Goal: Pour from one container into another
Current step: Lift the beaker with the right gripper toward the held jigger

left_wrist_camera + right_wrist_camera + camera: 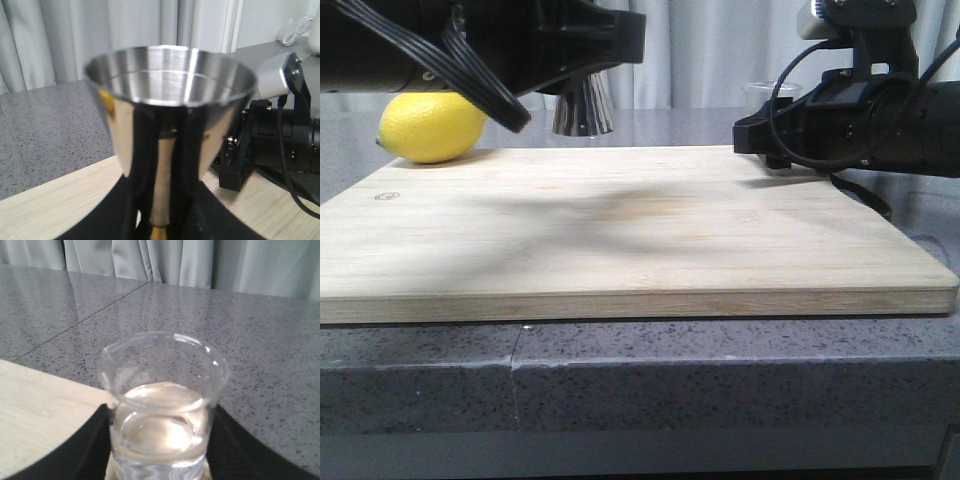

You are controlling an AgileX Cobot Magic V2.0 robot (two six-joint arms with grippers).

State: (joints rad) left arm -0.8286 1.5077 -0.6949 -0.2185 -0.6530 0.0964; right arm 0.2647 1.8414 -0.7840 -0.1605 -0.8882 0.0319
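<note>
1. The right hand (160, 460) is clamping the glass beaker (162, 405), its dark fingers (90, 445) pressing either side of the lower wall; the beaker is standing upright, partly filled with clear liquid.
2. The left hand (160, 220) is gripping the steel jigger (170, 105) around its narrow stem, the wide upper cup facing up and looking empty.
3. In the front view the jigger (582, 105) is hanging above the left-centre of the wooden board (620, 230), near a lemon (430, 125), while the beaker (772, 95) is sitting well apart at the far right edge.
4. Judging by this, both vessels are being held but pouring is not yet under way; next the beaker's lip needs bringing over the jigger's cup, then tilting gently.
5. The board is lying on the speckled grey table (620, 370).
</note>
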